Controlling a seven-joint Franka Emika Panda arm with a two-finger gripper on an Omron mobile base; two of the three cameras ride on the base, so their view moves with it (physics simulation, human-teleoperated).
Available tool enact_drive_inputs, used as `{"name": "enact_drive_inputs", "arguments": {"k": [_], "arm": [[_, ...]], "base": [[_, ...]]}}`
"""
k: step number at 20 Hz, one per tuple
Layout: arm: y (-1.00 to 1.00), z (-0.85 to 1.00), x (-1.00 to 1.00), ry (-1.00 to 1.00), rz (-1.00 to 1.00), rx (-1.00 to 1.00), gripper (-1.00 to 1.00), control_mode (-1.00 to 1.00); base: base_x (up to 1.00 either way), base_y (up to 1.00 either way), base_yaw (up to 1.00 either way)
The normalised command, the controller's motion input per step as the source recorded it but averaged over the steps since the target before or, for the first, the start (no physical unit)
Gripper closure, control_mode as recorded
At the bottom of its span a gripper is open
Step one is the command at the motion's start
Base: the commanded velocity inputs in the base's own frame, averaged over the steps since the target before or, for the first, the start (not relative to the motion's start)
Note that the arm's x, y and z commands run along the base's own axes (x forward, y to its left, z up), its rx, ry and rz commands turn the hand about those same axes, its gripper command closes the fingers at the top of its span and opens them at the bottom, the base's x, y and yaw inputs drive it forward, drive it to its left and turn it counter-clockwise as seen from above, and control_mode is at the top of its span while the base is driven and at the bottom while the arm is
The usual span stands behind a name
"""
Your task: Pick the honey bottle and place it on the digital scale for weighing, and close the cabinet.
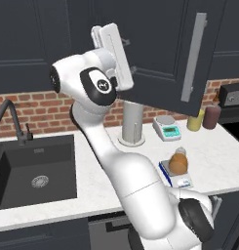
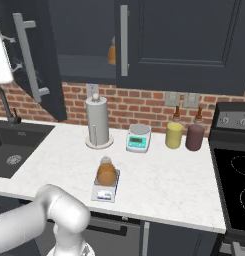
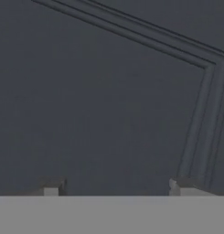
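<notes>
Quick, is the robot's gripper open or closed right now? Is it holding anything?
Gripper: open, fingertips spread wide, holding nothing, facing the dark charcoal cabinet door.

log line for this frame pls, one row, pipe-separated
honey bottle on digital scale | cabinet door open | gripper open, empty, facing door panel | phase: closing cabinet, pending
</notes>
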Motion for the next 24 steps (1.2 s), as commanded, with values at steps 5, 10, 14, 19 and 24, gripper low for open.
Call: {"name": "enact_drive_inputs", "arguments": {"k": [5, 10, 14, 19, 24], "arm": [[-0.7, 0.0, 0.67, 0.0, 0.13, 0.13, -1.0, -1.0], [-0.6, -0.24, 0.82, 0.0, 0.2, 0.11, -1.0, -1.0], [-0.8, -0.41, 0.66, -0.05, 0.27, 0.14, -1.0, -1.0], [-0.69, -0.53, 0.85, -0.07, 0.34, 0.16, -1.0, -1.0], [-0.31, -0.28, 0.95, -0.02, 0.31, 0.13, -1.0, -1.0]], "base": [[0.0, 0.0, 0.0], [0.0, 0.0, 0.0], [0.0, 0.0, 0.0], [0.0, 0.0, 0.0], [0.0, 0.0, 0.0]]}}
